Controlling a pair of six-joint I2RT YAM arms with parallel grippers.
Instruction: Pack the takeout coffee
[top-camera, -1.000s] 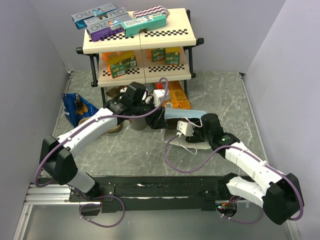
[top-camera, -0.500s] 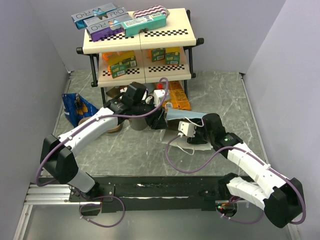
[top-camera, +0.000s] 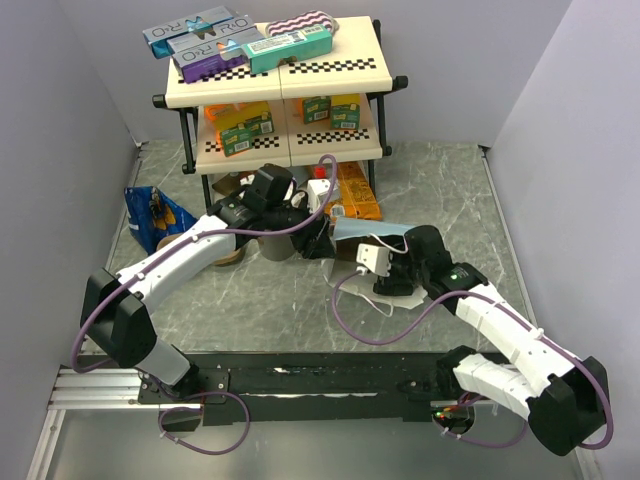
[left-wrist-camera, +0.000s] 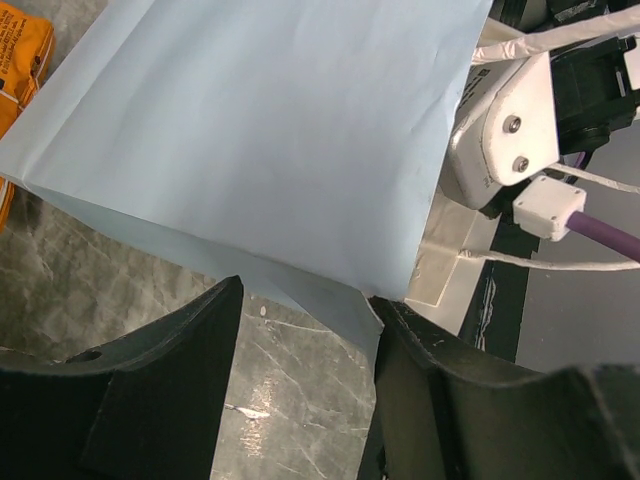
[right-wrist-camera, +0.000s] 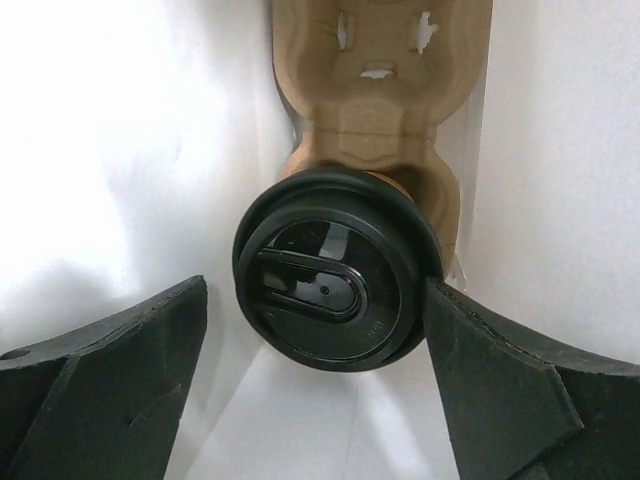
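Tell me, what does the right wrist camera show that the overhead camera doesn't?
Only the right wrist camera shows the coffee cup's black lid, a brown cardboard cup carrier behind it, and the right gripper open either side of the lid. Only the overhead camera shows the left arm, the right arm, the shelf rack of boxes and the marbled table. Both show the pale paper bag: its outside from overhead, its inside from the wrist.

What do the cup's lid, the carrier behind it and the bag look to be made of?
The lid: likely black plastic, smooth and semi-gloss, with moulded ridges and soft reflections. The carrier: brown moulded pulp, matte, fibrous, rough-edged cutouts. The bag: pale blue paper, matte, sharply creased; any coating is unclear.
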